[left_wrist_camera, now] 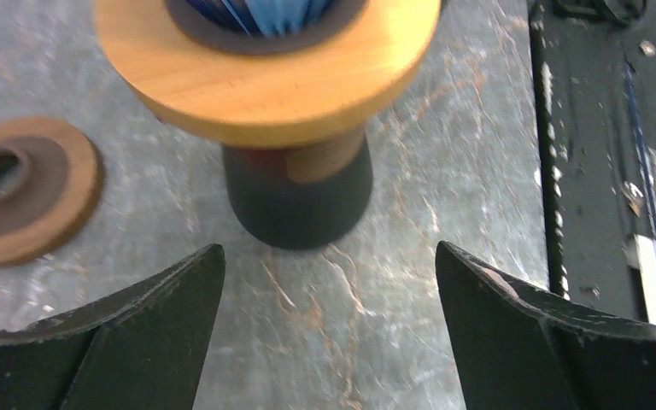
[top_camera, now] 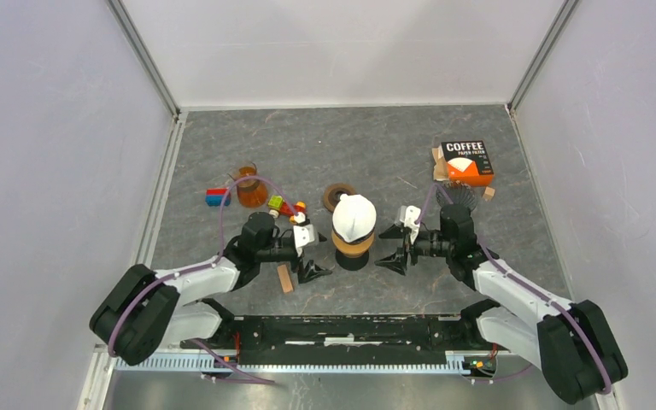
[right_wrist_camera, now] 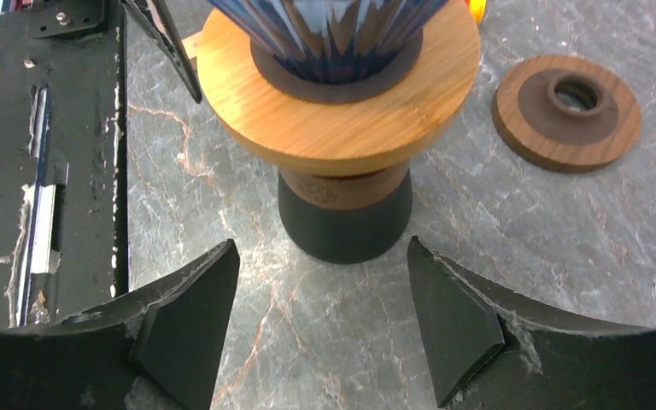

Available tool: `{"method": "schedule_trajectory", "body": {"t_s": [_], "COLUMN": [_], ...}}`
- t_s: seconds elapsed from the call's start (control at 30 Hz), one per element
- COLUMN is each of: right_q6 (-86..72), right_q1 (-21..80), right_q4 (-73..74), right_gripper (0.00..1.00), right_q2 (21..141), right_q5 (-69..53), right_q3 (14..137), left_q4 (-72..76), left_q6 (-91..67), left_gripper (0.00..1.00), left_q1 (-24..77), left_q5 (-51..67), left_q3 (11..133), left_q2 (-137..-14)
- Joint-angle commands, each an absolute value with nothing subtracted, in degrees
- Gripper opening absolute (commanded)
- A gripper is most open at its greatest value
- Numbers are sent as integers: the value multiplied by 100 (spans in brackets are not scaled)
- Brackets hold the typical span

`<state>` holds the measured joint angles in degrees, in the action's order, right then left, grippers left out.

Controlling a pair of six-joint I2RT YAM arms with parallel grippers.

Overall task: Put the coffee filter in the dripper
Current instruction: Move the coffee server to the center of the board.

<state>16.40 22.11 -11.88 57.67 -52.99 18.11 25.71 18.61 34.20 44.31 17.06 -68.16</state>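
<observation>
The white paper coffee filter (top_camera: 354, 215) sits in the dripper (top_camera: 353, 246), a blue ribbed cone on a wooden ring over a dark base, at the table's middle. The dripper's wooden ring (left_wrist_camera: 265, 77) and dark base (left_wrist_camera: 297, 201) show in the left wrist view; the ring (right_wrist_camera: 342, 111) and base (right_wrist_camera: 344, 218) also show in the right wrist view. My left gripper (top_camera: 315, 254) is open and empty just left of the dripper. My right gripper (top_camera: 392, 248) is open and empty just right of it. Neither touches it.
A brown wooden ring (top_camera: 337, 196) lies behind the dripper. An orange and black coffee filter box (top_camera: 466, 162) and a dark ribbed dripper (top_camera: 459, 197) stand at the back right. An amber glass (top_camera: 250, 188), coloured blocks (top_camera: 216, 196) and a wooden block (top_camera: 284, 278) lie left.
</observation>
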Motion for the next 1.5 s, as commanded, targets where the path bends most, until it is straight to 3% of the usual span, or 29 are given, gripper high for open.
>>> {"method": "schedule_trajectory", "body": {"t_s": [0.0,0.4,0.53,1.2,1.47], "right_q6": [1329,784,723,1134,1414], "right_q1": [2385,2636,2667,2663,2349], "right_q4": [-2550,-4053,-4222,-3808,-3243], "right_gripper": [78,71,69,65,67], "right_q2": [6009,6582,6696,6737,6561], "right_q5": [-5317,-5095,-4974,-4479,-4213], "right_q3": [1691,1453,1408,1528,1655], "left_q4": [4235,5841,6218,6513,6583], "left_q6": [1486,923,812,834,716], "left_gripper": [96,81,81,75,74], "left_q1": [3401,3515,3542,3639,3668], "left_q5": [4445,4360,4368,4031,3760], "left_q3": [1839,1881,1871,2162,2455], "left_q2": [-7029,-8172,-8469,-9145,-9458]}}
